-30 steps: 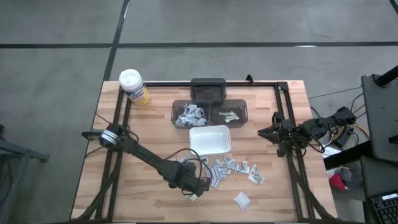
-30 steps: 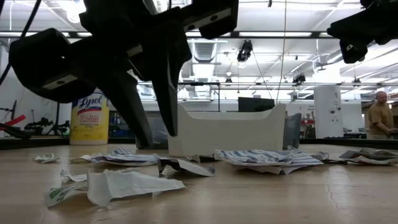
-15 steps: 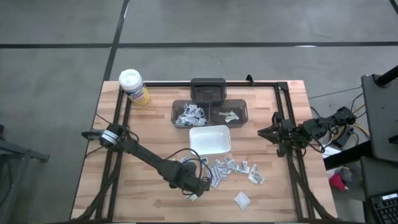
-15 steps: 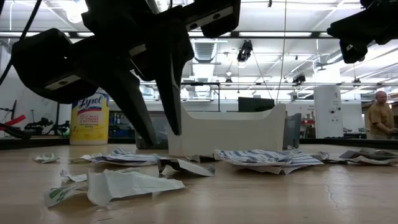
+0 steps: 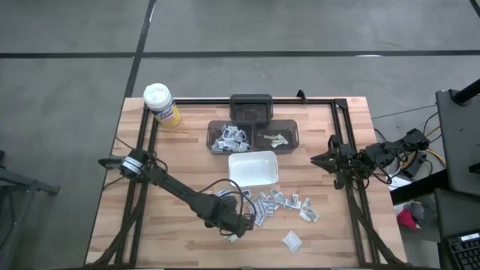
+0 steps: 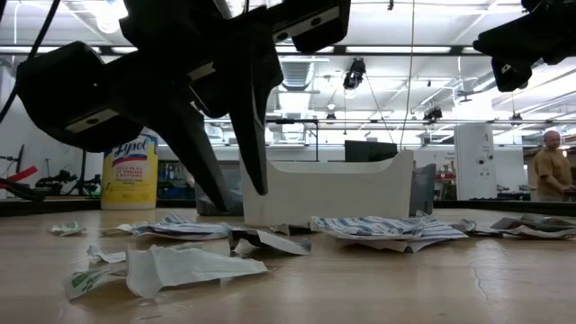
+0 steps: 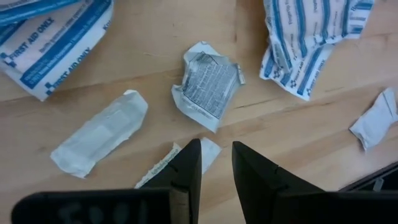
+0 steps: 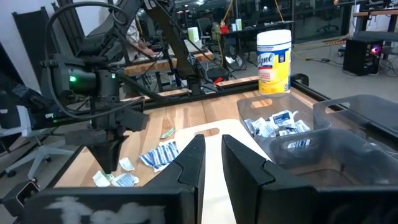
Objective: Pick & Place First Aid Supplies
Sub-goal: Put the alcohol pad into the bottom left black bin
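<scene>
Several small first aid packets (image 5: 281, 201) lie scattered on the wooden table in front of the white tray (image 5: 253, 168). More packets lie in two see-through bins (image 5: 229, 138) behind the tray. My left gripper (image 5: 238, 225) hovers over the near-left end of the scatter, slanting down, its fingers a little apart with nothing between them (image 7: 216, 155). In the low view its tips (image 6: 238, 198) stand above the packets. Below them lie a crumpled grey packet (image 7: 208, 84) and a small white one (image 7: 208, 151). My right gripper (image 5: 319, 159) waits level at the table's right side, slightly open and empty (image 8: 213, 146).
A yellow canister with a white lid (image 5: 160, 103) stands at the far left corner. A dark box (image 5: 250, 107) sits behind the bins. One packet (image 5: 292, 240) lies alone near the front edge. A person (image 6: 547, 171) stands in the room beyond the table.
</scene>
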### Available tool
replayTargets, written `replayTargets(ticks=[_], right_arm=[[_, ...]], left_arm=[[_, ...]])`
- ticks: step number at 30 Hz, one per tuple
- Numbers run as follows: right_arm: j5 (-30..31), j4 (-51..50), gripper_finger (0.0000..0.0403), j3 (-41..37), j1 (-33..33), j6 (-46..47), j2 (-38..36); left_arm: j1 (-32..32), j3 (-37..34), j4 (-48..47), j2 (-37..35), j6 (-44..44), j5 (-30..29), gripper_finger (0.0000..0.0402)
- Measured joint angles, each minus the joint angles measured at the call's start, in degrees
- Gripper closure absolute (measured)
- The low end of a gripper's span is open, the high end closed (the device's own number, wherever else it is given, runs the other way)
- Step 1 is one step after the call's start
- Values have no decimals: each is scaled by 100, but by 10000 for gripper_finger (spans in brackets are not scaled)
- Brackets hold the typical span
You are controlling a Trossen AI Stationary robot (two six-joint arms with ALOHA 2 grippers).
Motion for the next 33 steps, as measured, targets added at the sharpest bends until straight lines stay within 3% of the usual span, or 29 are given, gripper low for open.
replayTargets(ticks=[20, 33], right_arm=[[0, 0, 351, 0, 0, 0, 0], [0, -1, 351, 0, 0, 0, -2]], left_arm=[[38, -51, 42, 0, -230, 20, 319], [73, -119, 46, 181, -934, 26, 319]])
